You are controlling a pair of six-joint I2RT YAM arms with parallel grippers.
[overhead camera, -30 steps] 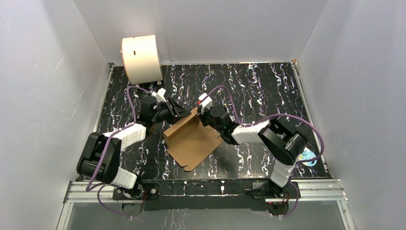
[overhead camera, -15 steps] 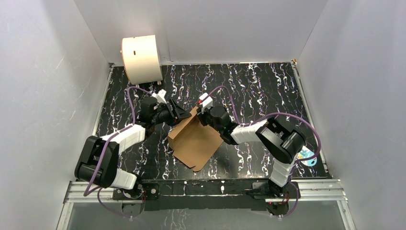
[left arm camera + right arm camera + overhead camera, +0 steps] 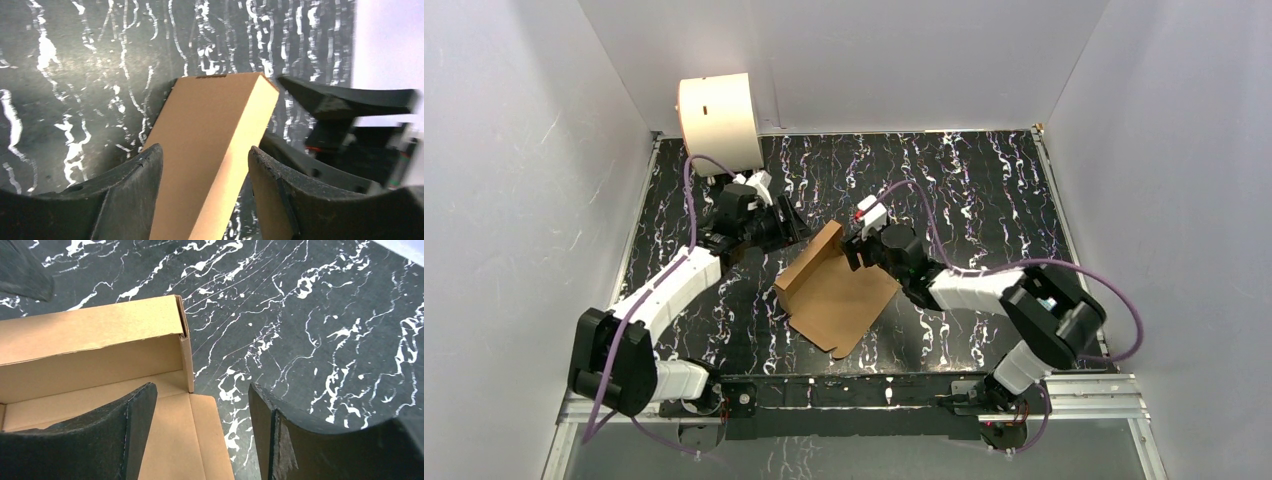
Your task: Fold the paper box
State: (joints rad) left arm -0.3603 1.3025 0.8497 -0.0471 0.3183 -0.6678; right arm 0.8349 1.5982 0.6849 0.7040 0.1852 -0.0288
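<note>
The paper box [image 3: 839,300] lies partly folded on the black marbled table, its far wall raised on edge. In the left wrist view that brown wall [image 3: 200,110] stands upright beyond my left gripper [image 3: 205,150], which is open, with a gap beside its right finger. From above, the left gripper [image 3: 792,225] sits just left of the wall's top. My right gripper [image 3: 202,386] is open above the box's right side flap [image 3: 200,435], holding nothing. The box's corner [image 3: 182,340] stands just ahead of it. From above, the right gripper [image 3: 856,255] is at the box's right edge.
A cream-white drum [image 3: 719,120] stands at the back left corner. White walls close in the table on three sides. A metal rail [image 3: 854,395] carrying the arm bases runs along the near edge.
Both grippers have opened, the right one widely, letting go of the raised wall. The left gripper has drawn back to the left. The right arm has shifted slightly right. The box stays put.
</note>
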